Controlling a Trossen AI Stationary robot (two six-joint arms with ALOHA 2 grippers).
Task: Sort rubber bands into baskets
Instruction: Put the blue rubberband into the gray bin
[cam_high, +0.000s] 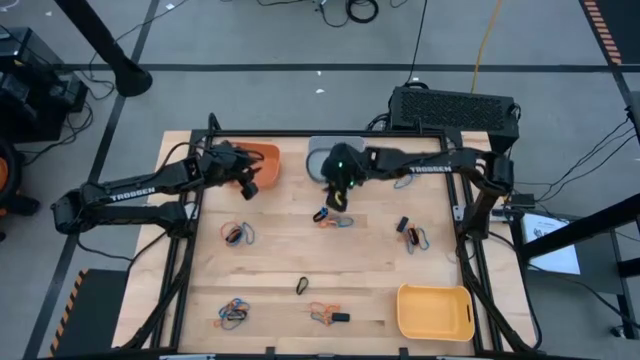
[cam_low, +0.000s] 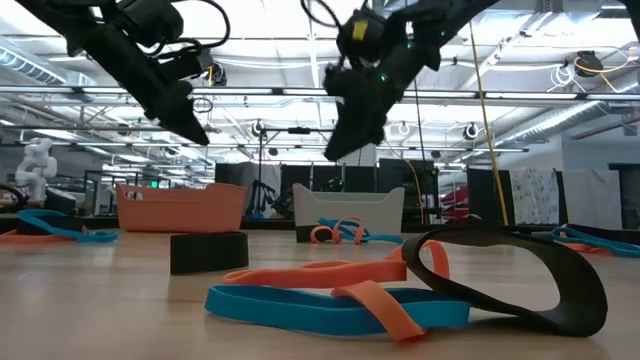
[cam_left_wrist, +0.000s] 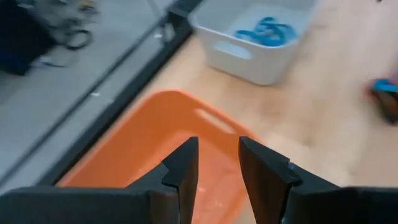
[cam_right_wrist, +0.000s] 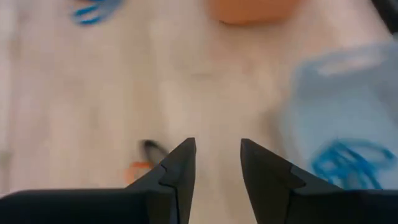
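My left gripper (cam_high: 247, 183) (cam_left_wrist: 217, 146) hangs open above the orange basket (cam_high: 265, 162) (cam_left_wrist: 155, 155) at the table's far side, nothing between its fingers. My right gripper (cam_high: 338, 200) (cam_right_wrist: 217, 146) is open above bare wood, just in front of the pale blue-grey basket (cam_high: 325, 158) (cam_right_wrist: 348, 93), which holds blue rubber bands (cam_left_wrist: 267, 31) (cam_right_wrist: 345, 162). A small cluster of bands (cam_high: 333, 218) lies on the table just near of the right gripper. The yellow basket (cam_high: 435, 312) stands at the near right corner.
Loose clusters of orange, blue and black rubber bands lie about the table (cam_high: 237, 233) (cam_high: 410, 232) (cam_high: 302, 285) (cam_high: 233, 315) (cam_high: 325, 315); one pile fills the low view's foreground (cam_low: 400, 290). A black box (cam_high: 455, 108) sits beyond the far edge. Bare wood (cam_high: 300, 250) lies mid-table.
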